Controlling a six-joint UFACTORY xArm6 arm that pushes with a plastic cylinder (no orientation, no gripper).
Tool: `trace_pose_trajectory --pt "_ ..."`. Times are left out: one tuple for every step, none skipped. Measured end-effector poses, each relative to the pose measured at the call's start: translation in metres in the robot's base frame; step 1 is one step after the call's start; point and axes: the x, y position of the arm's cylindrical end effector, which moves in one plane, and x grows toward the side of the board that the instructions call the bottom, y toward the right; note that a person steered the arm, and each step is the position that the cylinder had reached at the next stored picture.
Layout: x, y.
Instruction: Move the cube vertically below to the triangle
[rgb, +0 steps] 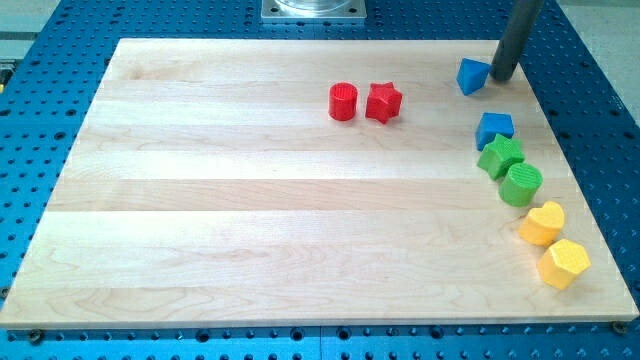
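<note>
Up at the view's top right, the rod's tip (500, 77) rests just beside the blue triangle (472, 75), on its right – touching or nearly so, I cannot tell which. No fingers here to spread or pinch – only a plain rod. The blue cube (494, 127) sits near, below and slightly right of the triangle, heading a curved row: green block (499, 156), green cylinder (521, 184), yellow heart (542, 223), yellow hexagon (563, 263). A red cylinder (343, 101) and red star (383, 102) stand close together, leftward on the wooden board (250, 220)
</note>
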Motion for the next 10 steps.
trace_pose_trajectory --pt "0.023 -0.025" --pt "0.0 -0.072" --pt "-0.014 -0.115" --pt "-0.017 -0.105" --pt "-0.032 -0.054" --pt "-0.012 -0.064" --pt "0.036 0.01" --pt "0.098 -0.008" --pt "0.114 -0.094" --pt "0.14 -0.098"
